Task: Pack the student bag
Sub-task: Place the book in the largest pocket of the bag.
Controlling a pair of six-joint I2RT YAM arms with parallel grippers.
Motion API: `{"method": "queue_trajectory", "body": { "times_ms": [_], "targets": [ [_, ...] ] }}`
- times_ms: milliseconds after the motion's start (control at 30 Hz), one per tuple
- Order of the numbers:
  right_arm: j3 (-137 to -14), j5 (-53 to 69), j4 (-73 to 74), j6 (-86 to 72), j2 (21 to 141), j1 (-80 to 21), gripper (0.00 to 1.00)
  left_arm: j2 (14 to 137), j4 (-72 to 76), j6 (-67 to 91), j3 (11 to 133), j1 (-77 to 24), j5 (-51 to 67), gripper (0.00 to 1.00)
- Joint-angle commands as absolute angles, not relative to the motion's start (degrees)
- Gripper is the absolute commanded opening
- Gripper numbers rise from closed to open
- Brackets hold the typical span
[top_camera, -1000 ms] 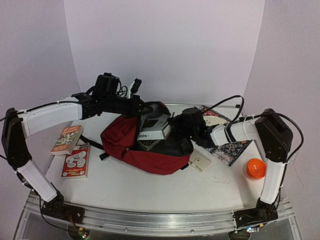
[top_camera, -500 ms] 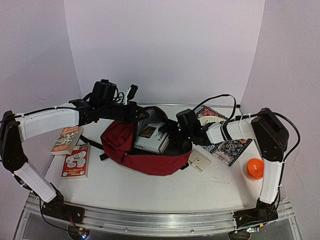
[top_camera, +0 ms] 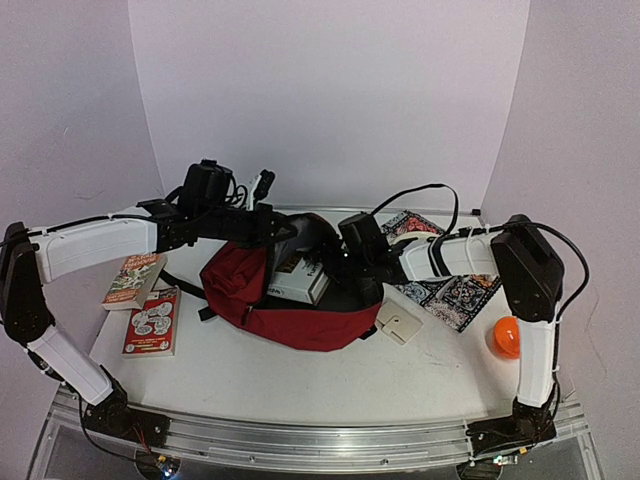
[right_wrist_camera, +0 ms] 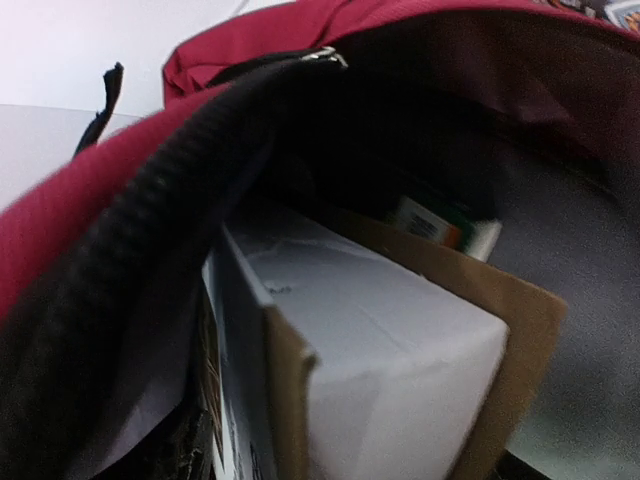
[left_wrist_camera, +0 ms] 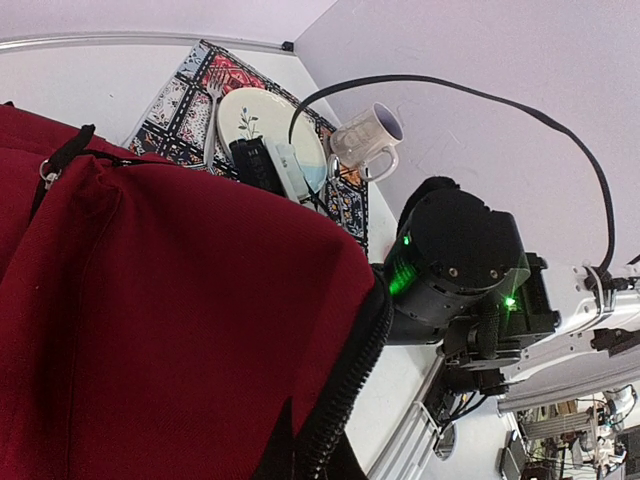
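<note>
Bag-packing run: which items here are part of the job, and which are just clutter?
Job: student bag; white box inside it; far book, near book, probably next.
Clutter: patterned mat, plate, mug, orange object.

The white table (top_camera: 300, 375) holds a red backpack (top_camera: 300, 322) in the middle. A far book (top_camera: 133, 280) and a near book (top_camera: 152, 322) lie to the left. A patterned mat (top_camera: 458, 296), a beige square (top_camera: 401, 323) and an orange object (top_camera: 507, 337) lie to the right.

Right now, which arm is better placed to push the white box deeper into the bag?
Right. The right hand sits at the mouth of the bag, facing the white box. The left hand is shut on the bag's upper rim, apparently holding it open, so it's occupied.
</note>
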State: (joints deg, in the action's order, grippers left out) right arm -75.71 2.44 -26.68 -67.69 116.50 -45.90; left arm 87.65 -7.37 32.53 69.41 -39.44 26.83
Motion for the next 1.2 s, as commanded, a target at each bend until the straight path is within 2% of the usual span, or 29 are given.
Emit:
{"method": "queue_trajectory", "body": {
  "times_ms": [0, 100, 233, 300, 667, 867, 1067, 1167],
  "targets": [
    [-81.6, 1.7, -28.2, -67.3, 119.4, -46.5, 0.72, 84.6, -4.8, 31.8, 68.5, -39.7, 25.6, 0.00],
    [-80.4, 1.9, -27.7, -66.1, 118.4, -46.5, 0.76, 84.2, -4.8, 31.4, 67.5, -39.7, 22.9, 0.00],
    [-75.0, 1.6, -26.7, -63.9, 114.9, -46.5, 0.94, 83.7, -5.5, 30.4, 66.4, -39.6, 16.5, 0.00],
    [-73.4, 1.9, -25.9, -62.6, 113.4, -46.5, 0.98, 83.5, -6.1, 30.3, 65.9, -39.3, 13.8, 0.00],
    [-67.5, 1.7, -18.8, -55.3, 105.6, -46.6, 0.98, 83.9, -7.7, 29.5, 63.2, -36.2, 7.1, 0.02],
    [-66.6, 6.5, -18.0, -53.6, 104.5, -47.1, 0.98, 83.7, -8.0, 29.7, 63.3, -35.8, 10.3, 0.01],
    [-67.0, 8.4, -18.0, -54.1, 105.8, -49.2, 0.88, 84.1, -8.0, 29.8, 64.6, -35.8, 14.3, 0.01],
    [-67.6, 7.7, -18.0, -53.9, 106.2, -50.0, 0.87, 83.8, -8.9, 29.3, 64.3, -35.8, 10.7, 0.02]
  ]
}}
